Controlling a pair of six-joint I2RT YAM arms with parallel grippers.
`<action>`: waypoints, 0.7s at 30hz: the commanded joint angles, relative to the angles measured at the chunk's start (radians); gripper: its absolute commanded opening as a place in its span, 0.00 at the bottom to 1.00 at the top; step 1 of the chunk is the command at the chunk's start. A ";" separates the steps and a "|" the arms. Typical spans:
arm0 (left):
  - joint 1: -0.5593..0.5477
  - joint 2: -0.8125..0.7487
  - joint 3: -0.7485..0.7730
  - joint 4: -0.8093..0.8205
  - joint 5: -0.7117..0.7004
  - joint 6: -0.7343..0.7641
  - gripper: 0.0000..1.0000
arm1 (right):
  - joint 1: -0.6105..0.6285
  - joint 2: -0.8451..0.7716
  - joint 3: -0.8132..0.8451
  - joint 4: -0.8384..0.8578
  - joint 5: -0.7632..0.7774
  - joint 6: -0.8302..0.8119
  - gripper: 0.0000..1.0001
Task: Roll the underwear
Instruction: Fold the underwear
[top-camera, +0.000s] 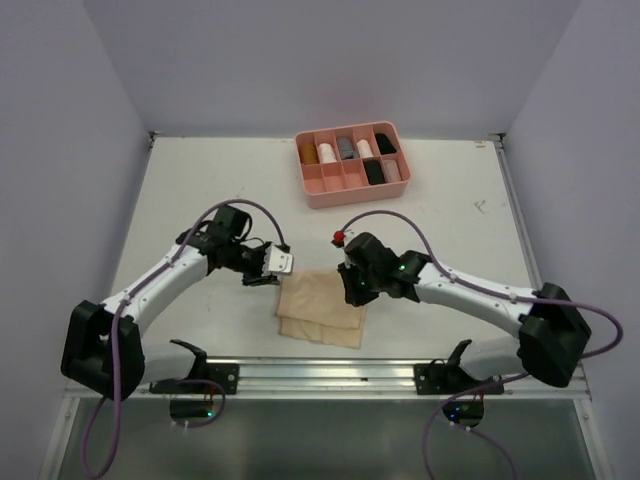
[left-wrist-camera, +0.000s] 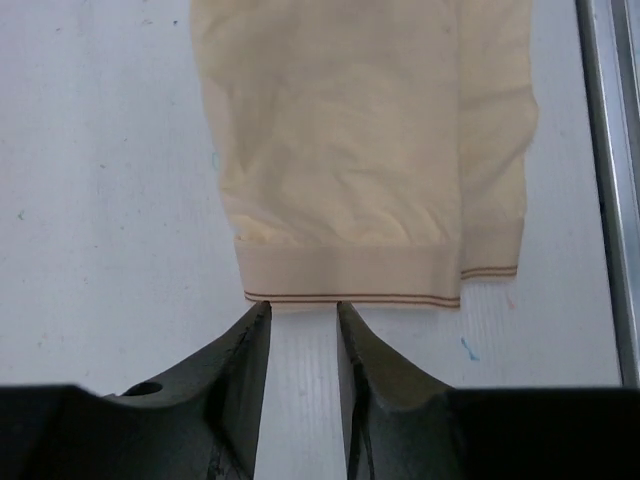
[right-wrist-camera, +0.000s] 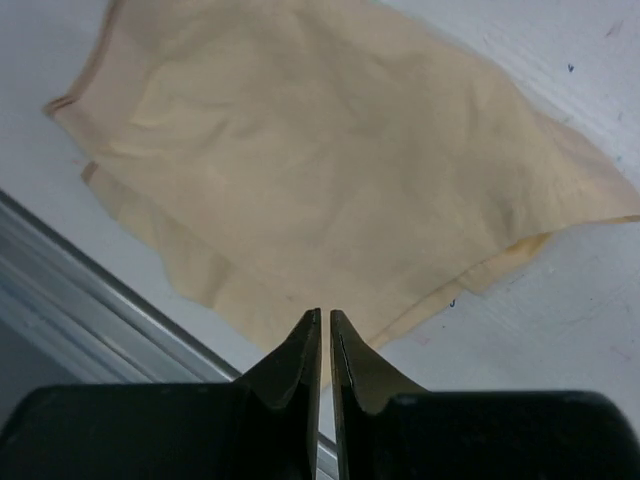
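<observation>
- Top external view: the pale tan underwear (top-camera: 320, 310) lies flat and folded on the white table (top-camera: 200, 180). It sits close to the near edge, about midway between the two arms, and is not yet rolled.
- Left wrist view: the waistband (left-wrist-camera: 350, 278), edged with a thin brown stripe, faces the fingers. A second layer of cloth peeks out along one side.
- Left gripper (left-wrist-camera: 303, 318): the jaws are spread with bare table between them. The tips are just short of the waistband and hold nothing.
- Right gripper (right-wrist-camera: 325, 320): the jaws are nearly together, leaving only a narrow slit. The tips are low over the right edge of the cloth, and the fabric below shows between them.
- Likely risk: a pinch that catches only the top layer would pull the fold apart, so the roll would start crooked.
- Likely risk: if the two grippers grip at uneven heights, the thin cloth could bunch or slide on the smooth table instead of turning over.
- Pose: both arms reach inward from the near corners with elbows bowed outward. The wrists tilt down at the cloth, one from the left and one from the right.
- Surroundings: a metal rail (top-camera: 330, 372) runs near the garment's near edge. A pink tray (top-camera: 318, 192) holding rolled items sits well apart on the far side.
</observation>
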 joint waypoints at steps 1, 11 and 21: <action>-0.060 0.096 0.046 0.276 -0.050 -0.457 0.34 | -0.002 0.167 0.043 -0.001 0.106 0.104 0.10; -0.149 0.292 0.005 0.431 -0.277 -0.760 0.01 | -0.078 0.546 0.308 0.014 0.166 -0.026 0.05; -0.149 0.266 -0.005 0.496 -0.381 -0.973 0.11 | -0.210 0.665 0.681 -0.056 0.057 -0.185 0.06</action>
